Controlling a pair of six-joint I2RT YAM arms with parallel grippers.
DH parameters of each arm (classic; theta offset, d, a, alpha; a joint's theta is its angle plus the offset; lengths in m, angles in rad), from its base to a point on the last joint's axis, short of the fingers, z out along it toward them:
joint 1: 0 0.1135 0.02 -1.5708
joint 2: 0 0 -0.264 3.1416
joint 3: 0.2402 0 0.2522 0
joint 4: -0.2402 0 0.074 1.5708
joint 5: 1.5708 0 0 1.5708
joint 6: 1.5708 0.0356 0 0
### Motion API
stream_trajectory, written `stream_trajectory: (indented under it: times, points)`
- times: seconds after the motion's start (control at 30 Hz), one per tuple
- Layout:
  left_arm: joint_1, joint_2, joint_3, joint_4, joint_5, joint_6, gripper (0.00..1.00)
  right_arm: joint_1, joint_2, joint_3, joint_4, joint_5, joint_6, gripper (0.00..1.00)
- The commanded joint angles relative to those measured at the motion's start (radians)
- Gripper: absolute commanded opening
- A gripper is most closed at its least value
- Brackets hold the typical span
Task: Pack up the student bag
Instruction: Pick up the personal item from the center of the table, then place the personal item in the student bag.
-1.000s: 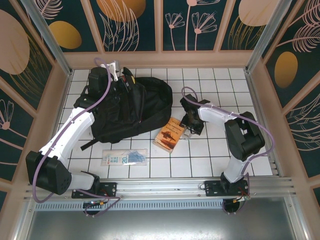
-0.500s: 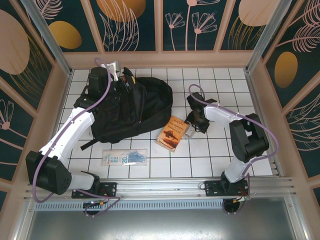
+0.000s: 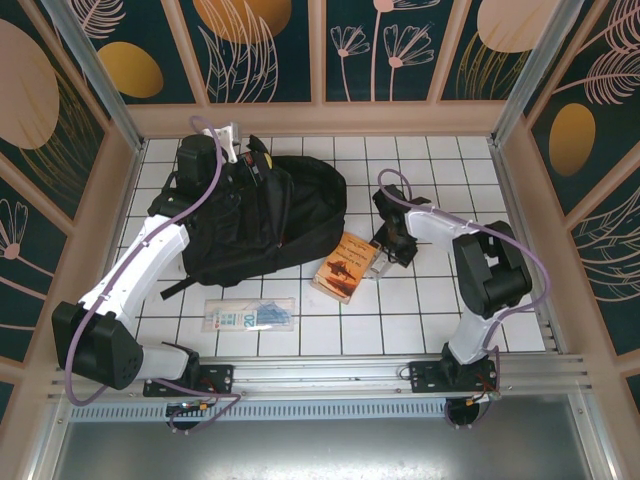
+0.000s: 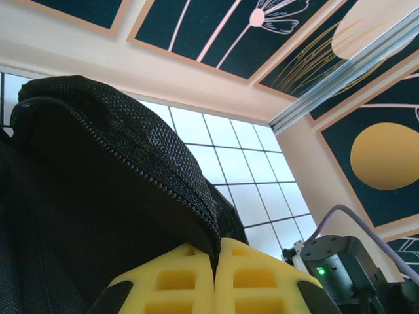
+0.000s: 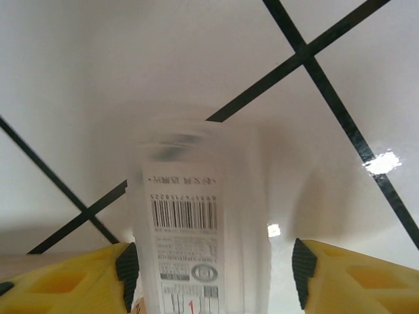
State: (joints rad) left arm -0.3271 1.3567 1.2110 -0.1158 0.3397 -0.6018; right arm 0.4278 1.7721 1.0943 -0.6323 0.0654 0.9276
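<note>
- While our left end effector [image 4: 215, 273] clamps shut on the zippered edge of the student bag [image 3: 270, 215], lying rear left on the tabletop [image 3: 420, 310], we judge the step to be fetching an item.
- Our right end effector [image 5: 213, 265] stands open astride a clear labelled container [image 5: 190, 222] beside the book [image 3: 345, 267].
- Next we should close squarely, lift, and carry it to the bag's opening.

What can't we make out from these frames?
- student bag interior: top view, its own black fabric covers it.
- clear container far end: right wrist view, blurred; near end cut off by the bottom edge.
- book title, pouch contents: top view, too small.
</note>
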Motion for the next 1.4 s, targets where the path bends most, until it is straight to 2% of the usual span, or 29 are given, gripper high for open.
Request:
stream_trajectory:
  times: [0.0, 0.37, 0.5, 0.7, 0.9, 1.0, 1.1, 1.37]
  points:
    - [0.007, -0.032, 0.004, 0.106, 0.031, 0.019, 0.00, -0.009, 0.028, 0.007, 0.012, 0.031, 0.017, 0.63]
    - [0.007, -0.030, 0.004, 0.113, 0.056, 0.016, 0.00, -0.023, 0.016, -0.054, 0.032, 0.056, 0.017, 0.50]
    - [0.007, -0.020, 0.007, 0.120, 0.094, 0.005, 0.00, -0.034, -0.079, -0.083, 0.030, 0.058, 0.033, 0.45]
    - [0.006, -0.006, 0.014, 0.139, 0.154, -0.022, 0.00, -0.042, -0.233, -0.055, -0.044, 0.092, 0.027, 0.44]
    - [0.005, 0.009, 0.019, 0.158, 0.202, -0.054, 0.00, -0.048, -0.387, 0.069, -0.131, 0.161, -0.015, 0.45]
    - [0.002, 0.023, 0.019, 0.175, 0.238, -0.069, 0.00, -0.045, -0.428, 0.139, -0.123, 0.133, -0.028, 0.45]
    - [-0.006, 0.033, 0.027, 0.177, 0.254, -0.072, 0.00, -0.008, -0.403, 0.234, -0.114, 0.103, -0.054, 0.44]
    - [-0.015, 0.045, 0.075, 0.162, 0.283, -0.090, 0.00, 0.173, -0.188, 0.516, -0.112, 0.133, -0.119, 0.44]
